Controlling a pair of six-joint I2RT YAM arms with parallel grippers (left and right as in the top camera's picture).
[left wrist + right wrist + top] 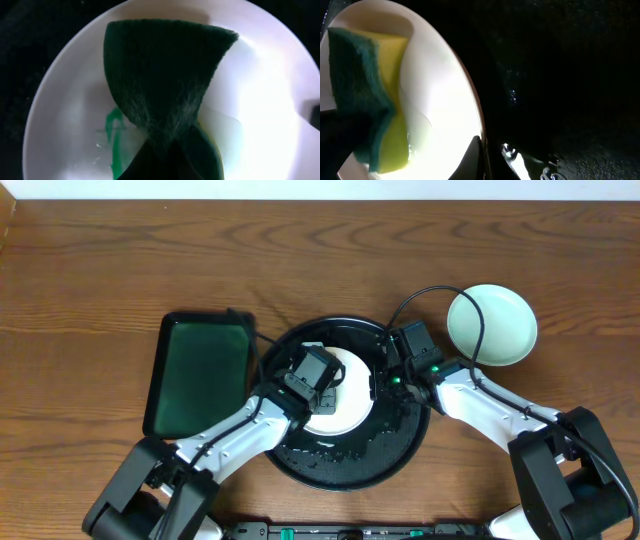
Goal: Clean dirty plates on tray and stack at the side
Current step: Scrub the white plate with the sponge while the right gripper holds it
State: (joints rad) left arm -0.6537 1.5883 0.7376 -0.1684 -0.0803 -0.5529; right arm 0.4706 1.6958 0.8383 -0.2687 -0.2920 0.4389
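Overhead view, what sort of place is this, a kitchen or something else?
Likely a tabletop dishwashing test station, not a real kitchen: a wooden table, a wet black tray holding a white plate under a sponge, and a mint plate set aside. No sink shows.

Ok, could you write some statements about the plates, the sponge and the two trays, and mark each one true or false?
1. The sponge lies on the white plate inside the black tray. True.
2. The mint-green plate sits in the rectangular green tray. False: it sits on the table, right of the black tray; the rectangular green tray holds no plate.
3. A teal smear shows on the white plate. True.
4. The black tray is dry. False: water drops glisten on it.
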